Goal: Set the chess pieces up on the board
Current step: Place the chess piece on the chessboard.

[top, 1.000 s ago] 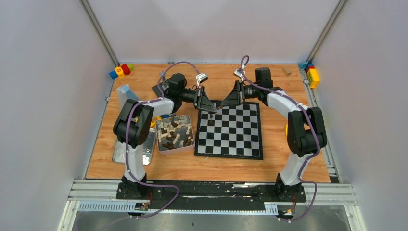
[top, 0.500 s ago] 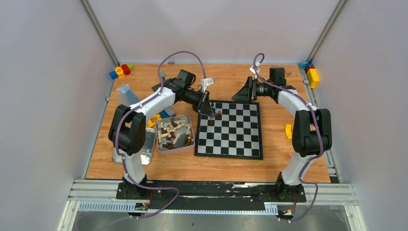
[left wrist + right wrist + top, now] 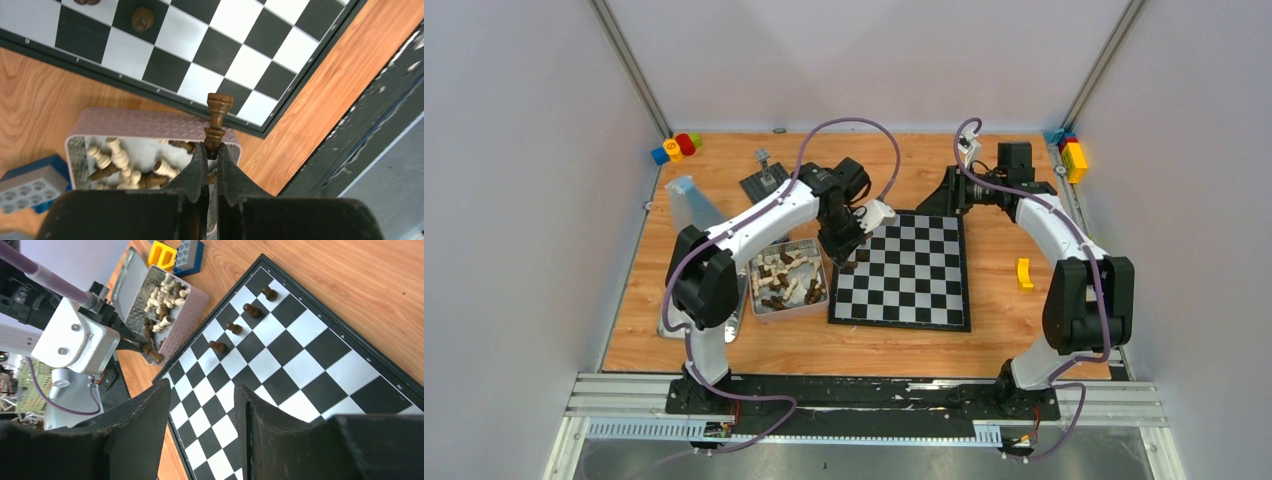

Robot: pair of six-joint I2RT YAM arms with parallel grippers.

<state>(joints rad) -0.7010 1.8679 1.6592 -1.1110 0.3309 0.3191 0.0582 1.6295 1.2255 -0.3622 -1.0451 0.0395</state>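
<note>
Smooth wood-grain table (image 3: 40, 110), faintly satin; glossy board (image 3: 220, 50) of black and silvery, metal-like checks. Shiny metal tin (image 3: 150, 125) with a quilted, embossed rim; dark brown piece (image 3: 219, 112) polished like turned wood. Matt black, rough-edged fingers (image 3: 192, 172) on the left gripper (image 3: 211, 147).

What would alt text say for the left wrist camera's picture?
The left arm's black two-fingered tool pinches a dark brown chess piece by its top, near a shiny metal tin of loose cream and brown pieces and a black-and-silver checkered chessboard.

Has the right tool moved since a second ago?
Yes. The right tool has pulled back rightward along the board's far edge, away from its far left corner.
</note>
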